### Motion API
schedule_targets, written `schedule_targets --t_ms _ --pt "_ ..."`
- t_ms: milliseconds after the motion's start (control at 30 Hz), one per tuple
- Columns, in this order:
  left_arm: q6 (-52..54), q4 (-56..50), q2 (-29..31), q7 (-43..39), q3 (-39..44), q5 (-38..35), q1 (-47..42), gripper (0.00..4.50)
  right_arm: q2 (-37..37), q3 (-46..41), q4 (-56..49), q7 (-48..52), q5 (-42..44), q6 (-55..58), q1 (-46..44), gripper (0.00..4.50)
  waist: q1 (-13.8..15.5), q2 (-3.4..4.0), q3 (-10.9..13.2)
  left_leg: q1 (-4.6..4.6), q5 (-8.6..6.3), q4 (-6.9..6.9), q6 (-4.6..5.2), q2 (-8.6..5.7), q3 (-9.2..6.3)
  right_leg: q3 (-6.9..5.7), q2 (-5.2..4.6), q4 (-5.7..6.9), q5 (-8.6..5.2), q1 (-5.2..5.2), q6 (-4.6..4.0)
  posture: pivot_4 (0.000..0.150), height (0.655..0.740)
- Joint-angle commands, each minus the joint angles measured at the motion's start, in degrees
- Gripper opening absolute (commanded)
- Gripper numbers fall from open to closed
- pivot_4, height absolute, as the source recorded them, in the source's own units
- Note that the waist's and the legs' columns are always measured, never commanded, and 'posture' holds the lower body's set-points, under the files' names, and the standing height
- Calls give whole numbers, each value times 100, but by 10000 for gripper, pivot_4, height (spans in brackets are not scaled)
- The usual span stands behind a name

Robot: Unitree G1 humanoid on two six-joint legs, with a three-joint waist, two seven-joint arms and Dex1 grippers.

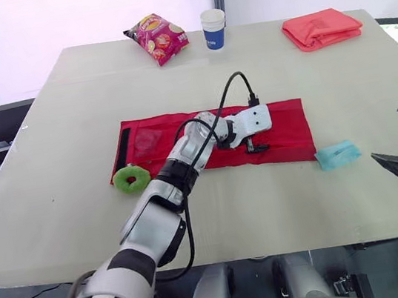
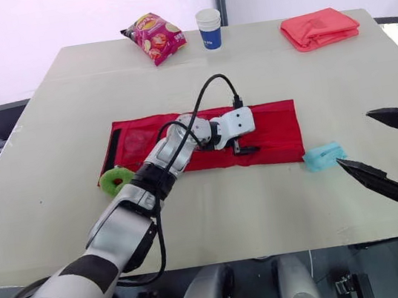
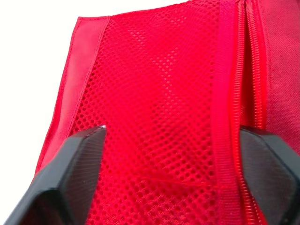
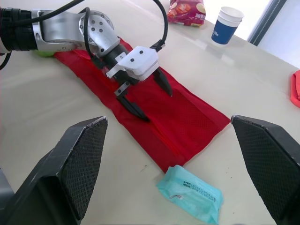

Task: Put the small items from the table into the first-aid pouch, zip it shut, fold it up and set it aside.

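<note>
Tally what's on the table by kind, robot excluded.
Red pouch: 1
Green ring: 1
Teal packet: 1
Snack bag: 1
Paper cup: 1
Folded red cloth: 1
Total: 6

My head's eyes look forward and down across the table (image 1: 59,215). My left wrist camera hangs close over the pouch (image 3: 154,117); my right wrist camera views that pouch from the right, farther off.
</note>
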Motion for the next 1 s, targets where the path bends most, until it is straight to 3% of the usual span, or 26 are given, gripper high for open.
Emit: schedule_targets --t_ms 33,133,200,233,400,533,667,833,967,1000 --pt "1 65 -108 14 292 -217 -29 24983 -151 255 -66 -126 -121 -128 -30 45000 -9 -1 1 0 0 0 0 0 0 -1 0 0 0 0 0 1500 7400" --pt "319 126 -233 -156 537 -482 -39 13932 -288 610 -28 -343 -137 -139 -174 45000 -32 -1 1 -1 0 0 0 0 -1 -1 0 1 0 0 0 1500 7400" --pt "748 98 -320 -332 728 -719 -25 3523 -403 924 21 -470 -145 -124 -330 45000 -44 -1 1 0 0 0 0 0 -1 -1 0 1 0 0 0 1500 7400" --pt "893 53 -341 -397 784 -792 -12 1017 -473 1113 59 -505 -201 -143 -439 45000 -50 -1 1 -1 0 0 -1 0 -2 -2 0 2 0 -1 0 1500 7400" --pt "1470 -242 -388 -576 981 -1070 18 1017 -1067 2537 315 -543 -1048 -252 -1019 45000 -74 -1 1 0 1 3 -2 1 -3 -3 2 2 0 -1 0 1500 7400" --pt "1663 -630 -355 -714 931 -1137 172 1017 -1939 4768 1228 -400 -3032 -906 -1746 45000 -79 0 0 0 13 3 -22 1 -2 -4 2 0 -1 -2 0 1500 7400" --pt "1789 -899 -355 -706 906 -1147 330 1017 -2098 6786 2629 307 -4878 -1843 -3054 45000 -73 2 1 -2 16 3 -27 0 1 -2 -1 -5 -1 -4 0 1500 7400" --pt "1795 -1012 -428 -534 879 -1116 436 1017 -1778 8117 3863 1447 -6083 -2403 -4104 45000 -77 3 1 -9 16 0 -29 0 0 -2 -2 -10 -1 -13 0 1500 7400" --pt "1857 -1122 -490 -399 873 -1125 485 1017 -1340 8348 4663 1838 -6484 -2711 -4580 45000 -78 4 0 -5 17 4 -29 0 1 0 -3 -3 -1 -11 0 1500 7400" --pt "1850 -1128 -497 -362 870 -1116 489 0 -1227 8300 4777 1918 -6430 -2630 -4664 39918 -78 4 0 -5 17 4 -29 1 0 -1 -3 -4 -1 -11 1 1500 7400"
